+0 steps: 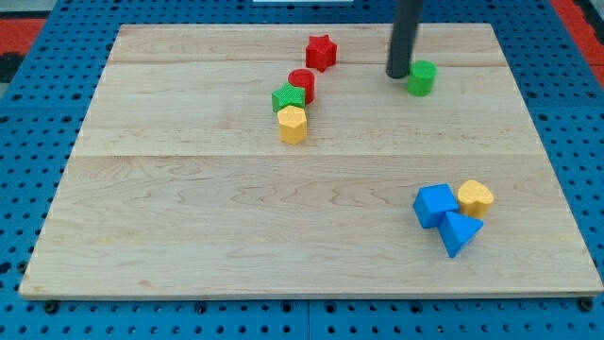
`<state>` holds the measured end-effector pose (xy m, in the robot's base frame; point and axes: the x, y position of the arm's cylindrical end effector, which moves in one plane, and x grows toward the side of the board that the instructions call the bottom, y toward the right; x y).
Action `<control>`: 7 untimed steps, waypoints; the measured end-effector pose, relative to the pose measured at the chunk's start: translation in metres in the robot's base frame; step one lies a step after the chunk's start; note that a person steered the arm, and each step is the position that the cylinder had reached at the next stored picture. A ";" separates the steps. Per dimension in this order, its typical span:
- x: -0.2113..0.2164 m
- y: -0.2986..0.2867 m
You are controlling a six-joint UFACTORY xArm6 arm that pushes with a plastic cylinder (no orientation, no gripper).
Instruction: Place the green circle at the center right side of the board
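Observation:
The green circle (421, 77) sits on the wooden board (189, 236) in the upper right part of the view. My tip (397, 75) is the lower end of a dark rod coming down from the view's top. It stands just left of the green circle, touching or nearly touching it.
A red star (321, 52) lies at the top middle. Below it a red circle (302, 84), a green star (288, 98) and a yellow hexagon (293, 124) cluster together. At lower right sit a blue cube (434, 205), a yellow block (475, 197) and a blue triangle (460, 232).

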<state>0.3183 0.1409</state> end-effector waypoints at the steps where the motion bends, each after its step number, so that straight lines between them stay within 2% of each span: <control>1: 0.047 -0.003; 2: 0.035 -0.003; 4: 0.001 0.037; 5: -0.006 -0.007; 6: -0.063 -0.021; 7: -0.046 0.029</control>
<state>0.2720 0.1695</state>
